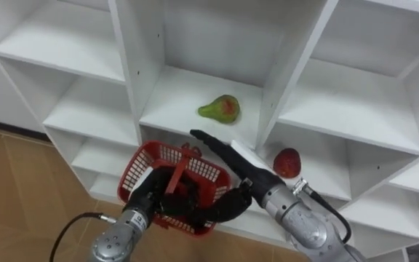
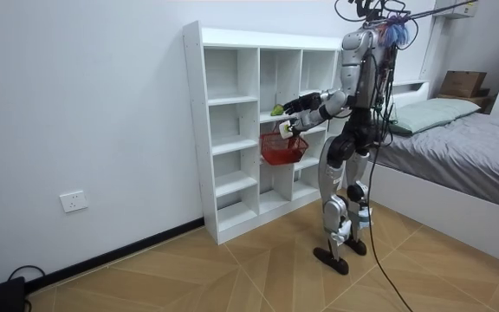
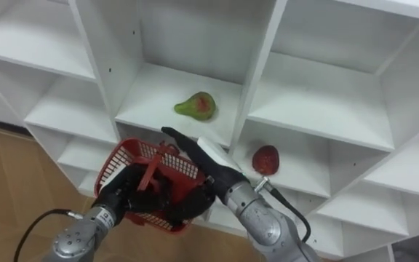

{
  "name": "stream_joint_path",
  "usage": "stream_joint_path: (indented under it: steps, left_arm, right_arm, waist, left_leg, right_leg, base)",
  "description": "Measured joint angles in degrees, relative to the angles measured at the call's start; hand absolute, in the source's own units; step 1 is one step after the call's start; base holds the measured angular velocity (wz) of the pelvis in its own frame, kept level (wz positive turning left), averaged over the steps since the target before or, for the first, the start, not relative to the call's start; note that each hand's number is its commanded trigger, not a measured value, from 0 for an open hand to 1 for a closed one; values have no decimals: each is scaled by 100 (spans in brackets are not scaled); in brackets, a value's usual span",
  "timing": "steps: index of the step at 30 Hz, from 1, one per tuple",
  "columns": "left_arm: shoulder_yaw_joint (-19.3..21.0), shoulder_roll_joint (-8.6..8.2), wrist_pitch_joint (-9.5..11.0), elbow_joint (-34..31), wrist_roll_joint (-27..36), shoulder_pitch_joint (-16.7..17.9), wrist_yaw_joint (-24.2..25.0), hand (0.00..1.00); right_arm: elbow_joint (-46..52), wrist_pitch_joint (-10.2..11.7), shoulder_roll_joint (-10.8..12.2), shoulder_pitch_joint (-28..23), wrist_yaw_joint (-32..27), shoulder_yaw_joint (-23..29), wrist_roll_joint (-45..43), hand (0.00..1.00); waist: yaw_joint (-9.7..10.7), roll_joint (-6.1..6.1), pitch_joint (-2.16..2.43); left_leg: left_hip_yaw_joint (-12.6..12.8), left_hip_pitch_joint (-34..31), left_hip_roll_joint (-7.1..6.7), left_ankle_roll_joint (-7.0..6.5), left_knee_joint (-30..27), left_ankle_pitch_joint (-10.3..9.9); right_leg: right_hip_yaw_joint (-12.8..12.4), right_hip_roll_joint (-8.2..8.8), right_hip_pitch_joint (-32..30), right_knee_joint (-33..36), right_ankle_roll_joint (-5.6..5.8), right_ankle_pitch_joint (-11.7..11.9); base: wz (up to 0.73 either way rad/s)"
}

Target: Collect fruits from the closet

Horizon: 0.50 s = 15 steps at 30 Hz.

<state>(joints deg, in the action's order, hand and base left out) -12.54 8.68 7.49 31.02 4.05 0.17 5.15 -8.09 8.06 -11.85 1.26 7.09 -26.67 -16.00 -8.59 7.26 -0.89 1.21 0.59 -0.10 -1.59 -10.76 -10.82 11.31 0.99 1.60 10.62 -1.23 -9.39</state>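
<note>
At the closet (image 1: 133, 65), my left hand (image 1: 150, 198) gripped the red basket (image 1: 142, 156) by its handle (image 1: 177, 175); my right hand (image 1: 233, 153), fingers (image 1: 208, 138) straight, hovered near the pear (image 1: 220, 108).

Pear (image 1: 220, 108) on shelf (image 1: 172, 99) (strawberry (image 1: 287, 162) lower right)

White wooden shelf unit (image 1: 133, 58). Green pear-shaped fruit (image 1: 220, 108), red blush, middle compartment. Red rounded fruit (image 1: 287, 162), lower right compartment. Red plastic lattice basket (image 1: 202, 169), near. Black left hand (image 1: 149, 200), black right hand (image 1: 224, 149). Brown herringbone wood floor (image 2: 232, 269).
</note>
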Motion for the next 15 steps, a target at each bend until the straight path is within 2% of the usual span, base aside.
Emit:
stream_joint_path:
  steps: [11,15]
  left_arm:
    - [233,-27,2,34,-28,32,23,100]
    - [290,-36,2,35,-111,33,57,100]
  right_arm:
    - [50,12,61,378,-171,7,-94,0]
    - [50,12,75,525,-301,12,-270,0]
  waist:
    - [-143,106,-3]
    - [-136,147,-9]
  left_leg:
    - [-17,-6,18,12,-55,-8]
    - [-53,-13,14,12,-54,-8]
  right_leg:
    - [53,-4,30,1,-11,10]
    - [128,1,41,0,-11,10]
  base:
    - [1]
    - [3]
